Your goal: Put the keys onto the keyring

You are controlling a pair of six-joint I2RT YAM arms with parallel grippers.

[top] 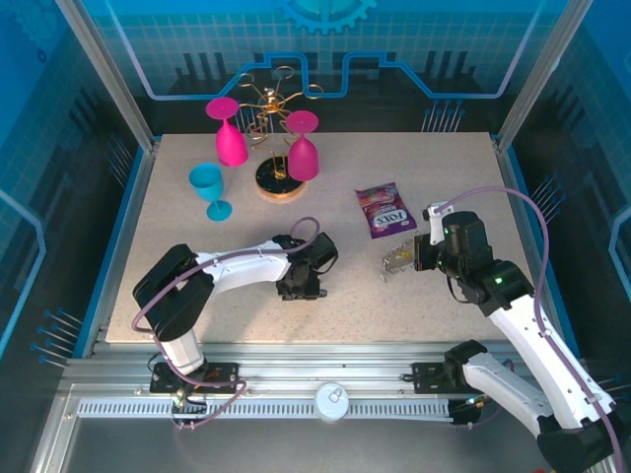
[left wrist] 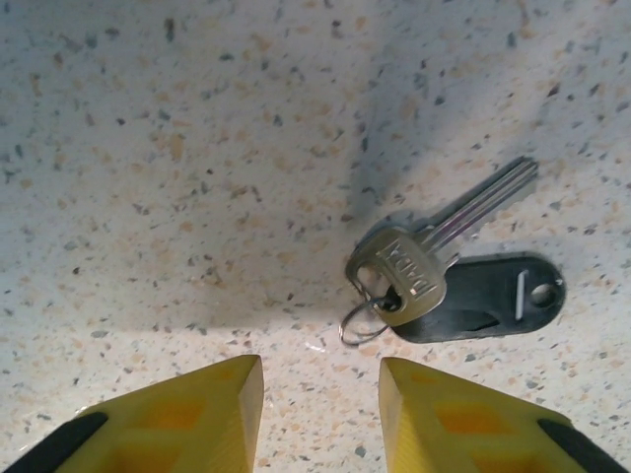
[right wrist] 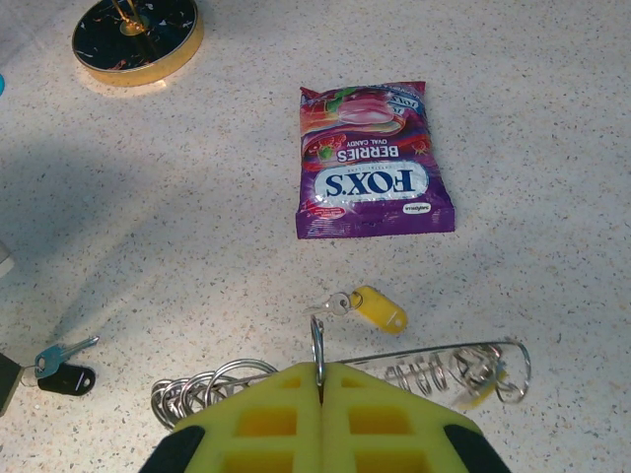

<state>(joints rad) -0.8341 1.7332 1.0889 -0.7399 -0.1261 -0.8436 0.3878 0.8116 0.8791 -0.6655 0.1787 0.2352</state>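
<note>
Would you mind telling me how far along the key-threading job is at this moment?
Done: a pale tag seems to hang among the loops of the keyring, though that is unclear. In hand: the right gripper is shut on the keyring; the left gripper is open over the black-tagged key. Left: that key, and perhaps the yellow-tagged key lying beside the ring.

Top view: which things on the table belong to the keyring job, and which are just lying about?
Job: keyring, clamped in the right end effector; black-tagged key; yellow-tagged key.
Lying about: candy bag; pink goblet; another pink goblet; blue goblet; gold wire rack.
</note>
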